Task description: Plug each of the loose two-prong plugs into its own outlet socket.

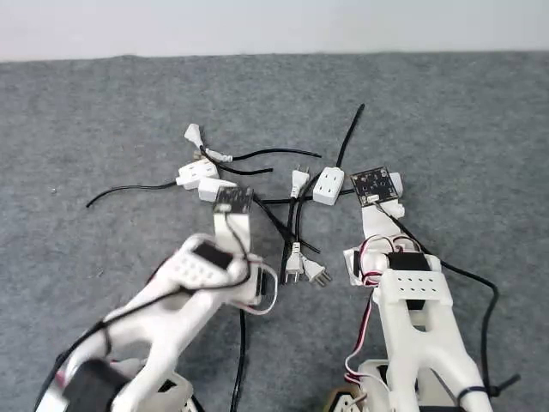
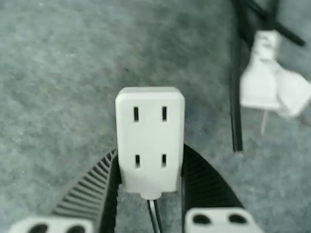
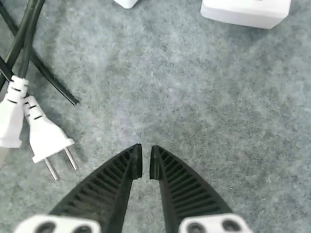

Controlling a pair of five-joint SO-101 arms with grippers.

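Observation:
My left gripper point(image 2: 149, 162) is shut on a white outlet socket point(image 2: 149, 138), which has two pairs of slots facing the camera. In the high view this socket point(image 1: 214, 188) is hidden under the left gripper. Two white plugs point(image 2: 269, 80) lie off to one side of it. My right gripper point(image 3: 146, 162) is shut with nothing between its fingers, low over bare carpet. A white two-prong plug point(image 3: 47, 141) lies beside it, and a white socket block point(image 3: 245, 10) lies ahead. Two loose plugs point(image 1: 304, 268) lie between the arms.
Black cables point(image 1: 287, 219) cross the grey carpet between the arms. Another white socket point(image 1: 328, 184) and a plug point(image 1: 298, 180) lie near the right arm's wrist point(image 1: 375, 183). One more plug point(image 1: 194, 135) lies farther back on the left.

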